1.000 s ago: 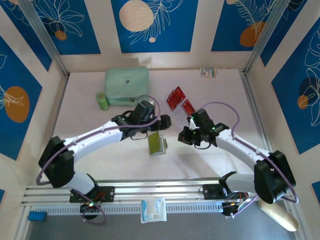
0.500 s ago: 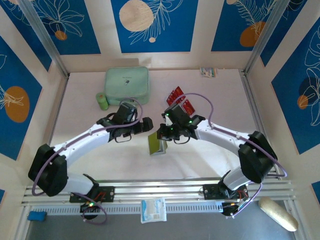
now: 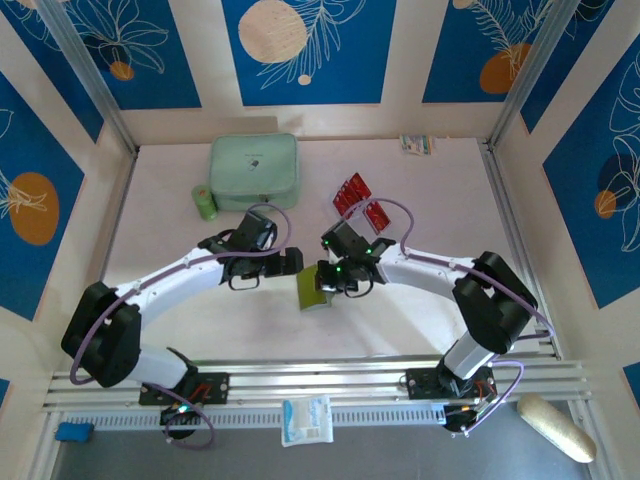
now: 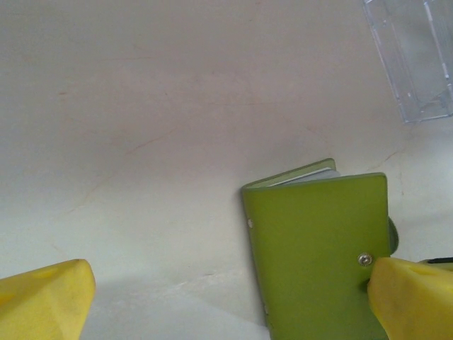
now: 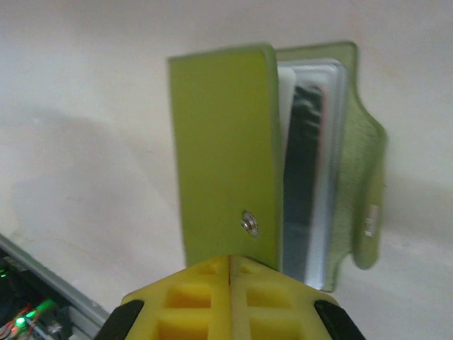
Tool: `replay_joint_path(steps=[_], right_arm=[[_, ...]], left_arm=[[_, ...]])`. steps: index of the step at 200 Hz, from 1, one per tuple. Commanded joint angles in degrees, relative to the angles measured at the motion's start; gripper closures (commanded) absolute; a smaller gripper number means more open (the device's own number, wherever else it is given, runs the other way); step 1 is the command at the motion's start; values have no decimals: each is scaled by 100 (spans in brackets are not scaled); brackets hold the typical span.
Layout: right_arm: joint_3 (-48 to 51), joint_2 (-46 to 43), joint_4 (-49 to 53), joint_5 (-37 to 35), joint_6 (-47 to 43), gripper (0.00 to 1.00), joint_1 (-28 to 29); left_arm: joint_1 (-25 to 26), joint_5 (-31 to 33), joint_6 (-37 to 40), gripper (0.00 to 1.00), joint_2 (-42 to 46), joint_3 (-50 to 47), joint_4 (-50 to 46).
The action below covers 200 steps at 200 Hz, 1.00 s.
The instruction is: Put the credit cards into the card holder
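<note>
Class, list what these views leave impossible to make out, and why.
Right wrist view: whether the shut right gripper pinches the card holder; fingers hide the contact.
Same view: pocket contents, blurred.
Top view: print on the credit cards, too small.
Left wrist view: clear tray, cut off by edge.

Robot test cell of laboratory type: a pale table point(image 3: 430, 320) is boxed in from 9 through 12 to 3 o'clock by upright wall panels point(image 3: 300, 50) printed in blue with leaves and orange discs, framed by bare aluminium posts point(image 3: 90, 75). At 6 o'clock an aluminium rail point(image 3: 320, 378) carries the bolted left arm base point(image 3: 185, 385) and right arm base point(image 3: 440, 380), with exposed purple cabling point(image 3: 105, 315).
</note>
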State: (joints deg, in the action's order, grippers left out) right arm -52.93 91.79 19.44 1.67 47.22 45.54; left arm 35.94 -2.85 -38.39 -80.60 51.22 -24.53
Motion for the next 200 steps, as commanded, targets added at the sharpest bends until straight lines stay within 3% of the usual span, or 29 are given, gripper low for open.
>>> replay_joint_path(steps=[1, 161, 200], right_arm=[[192, 125, -148, -97, 152, 100, 20], [381, 182, -264, -124, 227, 100, 63], [343, -276, -10, -250, 143, 100, -28]], left_arm=[[88, 196, 227, 0, -78, -34, -180], [884, 319, -81, 0, -1183, 3, 489], [965, 490, 4, 0, -1418, -90, 400]])
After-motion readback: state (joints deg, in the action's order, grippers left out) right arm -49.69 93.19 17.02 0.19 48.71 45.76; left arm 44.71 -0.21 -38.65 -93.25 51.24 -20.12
